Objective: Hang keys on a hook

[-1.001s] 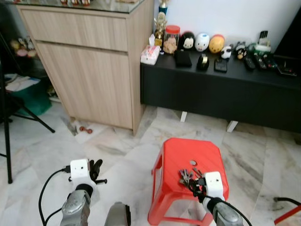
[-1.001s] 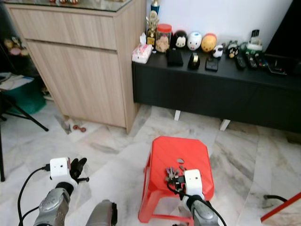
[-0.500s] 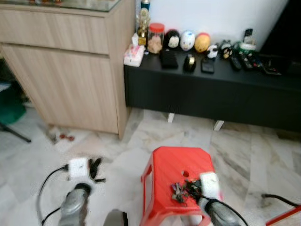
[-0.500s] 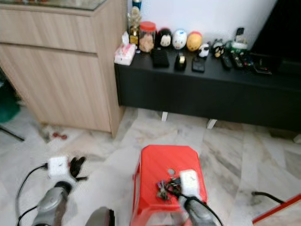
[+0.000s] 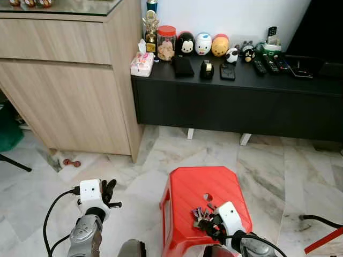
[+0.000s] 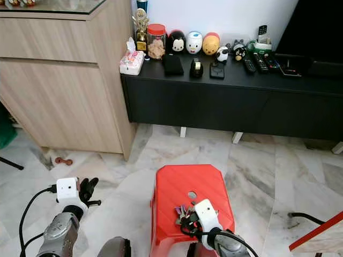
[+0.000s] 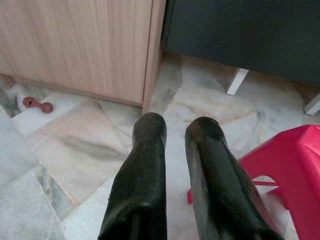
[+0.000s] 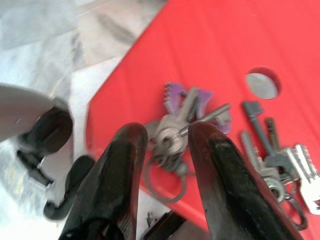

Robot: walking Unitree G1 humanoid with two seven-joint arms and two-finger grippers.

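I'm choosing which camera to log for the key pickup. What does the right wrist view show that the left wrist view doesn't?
Right wrist view: the right claw open over a bunch of keys with purple heads, a second bunch beside it, and the round hole in the stool top.
Left wrist view: the left claw, a wooden cabinet, a dark TV console and a small red toy on the floor.
Both: the red stool and the marble floor.
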